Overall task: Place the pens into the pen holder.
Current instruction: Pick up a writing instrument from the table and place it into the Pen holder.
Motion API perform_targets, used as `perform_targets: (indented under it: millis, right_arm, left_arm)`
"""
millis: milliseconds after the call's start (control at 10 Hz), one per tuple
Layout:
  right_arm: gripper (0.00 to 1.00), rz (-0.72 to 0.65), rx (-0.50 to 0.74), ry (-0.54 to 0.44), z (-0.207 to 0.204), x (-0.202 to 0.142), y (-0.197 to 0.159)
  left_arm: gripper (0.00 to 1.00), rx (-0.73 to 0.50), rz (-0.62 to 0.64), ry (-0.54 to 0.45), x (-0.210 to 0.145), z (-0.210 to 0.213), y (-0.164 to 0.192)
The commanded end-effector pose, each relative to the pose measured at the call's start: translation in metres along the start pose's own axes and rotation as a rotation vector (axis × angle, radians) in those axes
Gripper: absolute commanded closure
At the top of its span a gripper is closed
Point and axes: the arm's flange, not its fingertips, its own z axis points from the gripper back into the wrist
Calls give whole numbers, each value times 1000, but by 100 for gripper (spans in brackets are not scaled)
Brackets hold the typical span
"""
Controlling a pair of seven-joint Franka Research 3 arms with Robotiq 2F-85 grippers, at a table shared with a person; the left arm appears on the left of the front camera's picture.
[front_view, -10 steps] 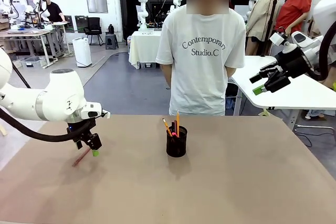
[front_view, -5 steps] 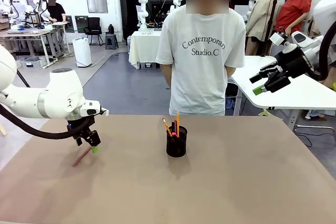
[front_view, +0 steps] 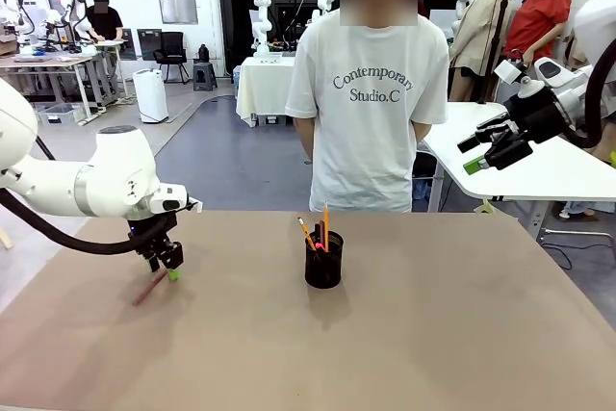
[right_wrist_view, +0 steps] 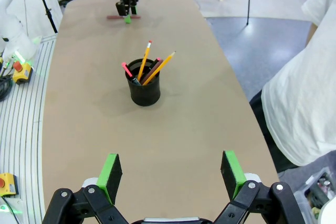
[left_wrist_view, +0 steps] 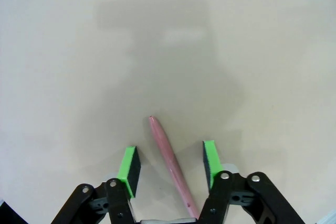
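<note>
A dull reddish-brown pencil lies flat on the tan table, at its left side. My left gripper is down at the table, straddling it. One green pad stands on each side, with a gap to the pencil on both. The black mesh pen holder stands mid-table and holds yellow-orange pencils and a red-ended stick. My right gripper hangs open, high off the table's right end, looking down at the holder from afar.
A person in a white T-shirt stands at the far edge behind the holder, with hands out of view. A white table stands to the right, beyond my right gripper.
My left gripper has edged slightly toward the far side over the pencil. The right arm, the holder and the person have kept still.
</note>
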Motion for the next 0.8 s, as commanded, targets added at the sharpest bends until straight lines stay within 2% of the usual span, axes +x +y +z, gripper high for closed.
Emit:
perform_targets:
  millis: [0,100,700]
  right_arm:
    - [0,2,-6,1,1,1,3]
    - [0,2,-6,1,1,1,3]
    - [0,2,-6,1,1,1,3]
  left_arm:
    - [91,8,-17,5,-1,1,3]
    - [100,10,-16,6,-1,1,2]
    - [100,-2,-22,12,-5,2,1]
